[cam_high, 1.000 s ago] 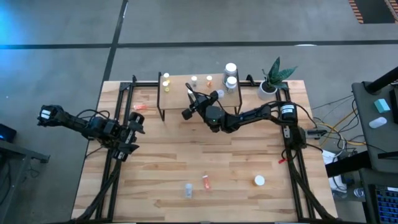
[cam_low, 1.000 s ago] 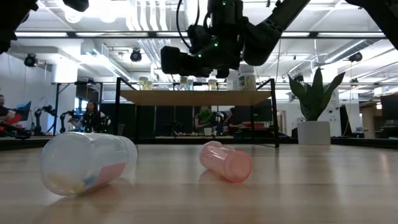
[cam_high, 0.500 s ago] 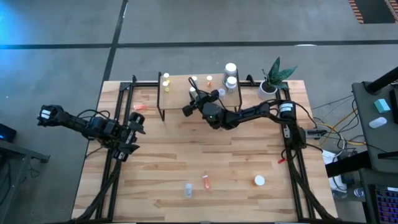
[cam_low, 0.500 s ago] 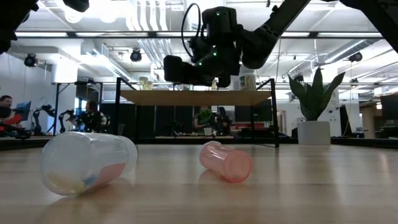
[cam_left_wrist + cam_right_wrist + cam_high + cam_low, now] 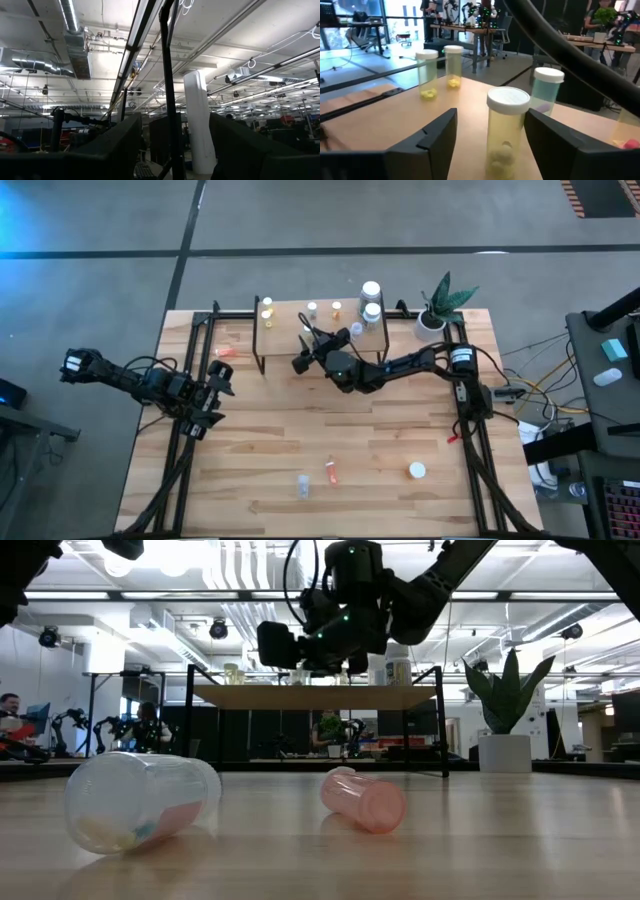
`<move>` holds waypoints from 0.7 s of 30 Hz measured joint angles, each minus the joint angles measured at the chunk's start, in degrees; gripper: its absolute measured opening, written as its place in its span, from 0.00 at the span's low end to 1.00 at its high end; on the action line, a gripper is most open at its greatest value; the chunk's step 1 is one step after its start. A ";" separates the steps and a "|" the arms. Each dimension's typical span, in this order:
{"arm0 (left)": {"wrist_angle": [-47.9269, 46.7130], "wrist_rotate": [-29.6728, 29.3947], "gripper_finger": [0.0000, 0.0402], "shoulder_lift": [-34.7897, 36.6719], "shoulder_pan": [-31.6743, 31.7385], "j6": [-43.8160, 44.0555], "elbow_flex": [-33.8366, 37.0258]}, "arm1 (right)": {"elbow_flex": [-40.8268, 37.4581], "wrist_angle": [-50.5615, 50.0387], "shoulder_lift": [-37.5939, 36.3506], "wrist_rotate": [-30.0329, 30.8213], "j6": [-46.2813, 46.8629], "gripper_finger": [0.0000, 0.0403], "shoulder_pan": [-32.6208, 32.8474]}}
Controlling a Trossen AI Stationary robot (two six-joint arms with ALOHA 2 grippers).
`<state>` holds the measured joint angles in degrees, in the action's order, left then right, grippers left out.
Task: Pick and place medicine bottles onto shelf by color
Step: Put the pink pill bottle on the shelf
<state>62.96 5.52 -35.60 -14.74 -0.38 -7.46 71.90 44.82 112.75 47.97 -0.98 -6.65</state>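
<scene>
The shelf (image 5: 345, 326), a light-wood board on black legs, stands at the table's far side. On it are two yellow bottles (image 5: 426, 72), a bluish one (image 5: 547, 90) and two larger white-capped ones (image 5: 371, 300). My right gripper (image 5: 305, 345) is open at the shelf's near edge. Its fingers stand on either side of a yellow white-capped bottle (image 5: 506, 131) that stands upright on the shelf board. My left gripper (image 5: 215, 385) is open and empty at the table's left edge, pointing up (image 5: 175, 150). My right gripper's fingers come level at the yellow bottle from the table's near side. One finger (image 5: 440, 135) stands clearly apart from it. The other finger (image 5: 550, 135) is right beside the bottle's side (image 5: 524, 131), and I cannot tell whether it touches.
A clear bottle (image 5: 140, 800) and an orange one (image 5: 362, 798) lie on their sides near the table's front. A white-capped one (image 5: 417, 470) is to their right and an orange one (image 5: 222, 351) lies left of the shelf. A potted plant (image 5: 437, 305) stands far right.
My right gripper has dipped. It has then come back up a little.
</scene>
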 joint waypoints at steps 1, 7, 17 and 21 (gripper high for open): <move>0.02 0.02 0.54 -0.01 0.00 0.00 0.00 | 0.00 0.00 -0.01 0.03 -0.17 0.55 0.19; 0.02 0.02 0.54 0.05 0.00 0.00 0.00 | 0.00 0.00 -0.13 0.10 -0.12 0.58 0.85; 0.01 0.02 0.54 -0.20 -0.02 0.02 0.00 | 0.00 -4.97 -2.19 0.41 0.01 0.69 1.33; 0.00 0.02 0.54 -0.26 -0.02 0.02 0.00 | 0.00 -8.25 -4.66 2.04 0.98 0.74 2.17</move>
<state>62.96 5.54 -35.86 -14.76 -0.36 -7.46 71.90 36.57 108.09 50.01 -0.01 -4.48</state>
